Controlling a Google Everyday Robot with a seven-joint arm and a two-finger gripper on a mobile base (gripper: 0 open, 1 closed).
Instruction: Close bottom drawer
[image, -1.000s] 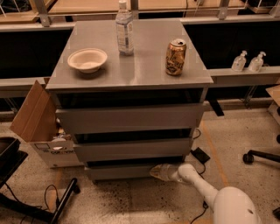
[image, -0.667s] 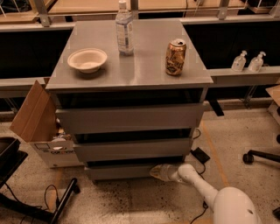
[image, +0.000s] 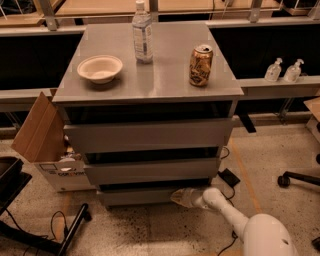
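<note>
The hand (image: 182, 197) is low, near the floor, at the right end of the bottom drawer (image: 134, 196). It seems to touch the front panel of the drawer, but the contact place is dark and hard to see. I cannot tell if the hand is open or closed; it shows only as one pale, pointed shape.

The bottom drawer is the lowest of three grey drawers under the bench (image: 165, 82). It has the smallest front. Only a narrow dark gap shows above its front, and the inside is hidden in shadow under the middle drawer (image: 152, 170). The top drawer (image: 149, 134) also has a dark gap above it.

The arm (image: 223, 208) is white. It comes from the lower right and goes up and left to the hand, lying low over the floor. Its round base (image: 265, 239) is cut off by the bottom edge.

On the bench stand a bowl (image: 100, 68), a water bottle (image: 142, 33) with its cap cut off at the top edge, and a can (image: 200, 65). A cardboard box (image: 44, 137) stands left of the drawers.
</note>
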